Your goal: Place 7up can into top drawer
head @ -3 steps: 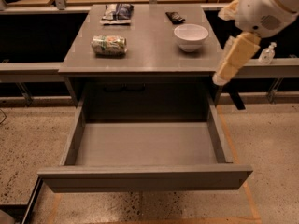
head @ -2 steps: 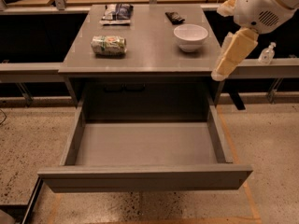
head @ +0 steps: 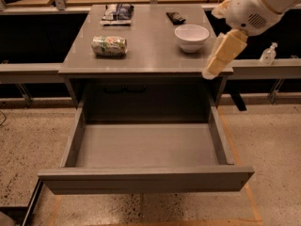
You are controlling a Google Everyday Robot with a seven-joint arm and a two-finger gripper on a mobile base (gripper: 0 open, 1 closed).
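My gripper (head: pixel 209 73) hangs over the front right corner of the tabletop (head: pixel 155 58), its cream tip angled down and to the left, just at the front edge. It is released; it carries nothing. My white arm (head: pixel 256 6) reaches in from beyond the right edge.

The 7up can (head: pixel 109 46) lies on its side on the left half of the tabletop, nearer the front edge than the back edge, its length running left to right, well apart from my gripper. Below the front edge, the top drawer (head: pixel 146 179) stands pulled fully out, its grey floor in plain view and its flat front panel nearest the camera.

A white bowl (head: pixel 191 36) sits upright on the right half of the tabletop, near my gripper but not touching it. A flat dark snack packet (head: pixel 175 17) lies behind the bowl, toward the back edge. A second, lighter packet (head: pixel 117 12) rests by the back edge on the left half, behind the can. A small clear bottle (head: pixel 268 55) stands off the table, beyond the right edge.
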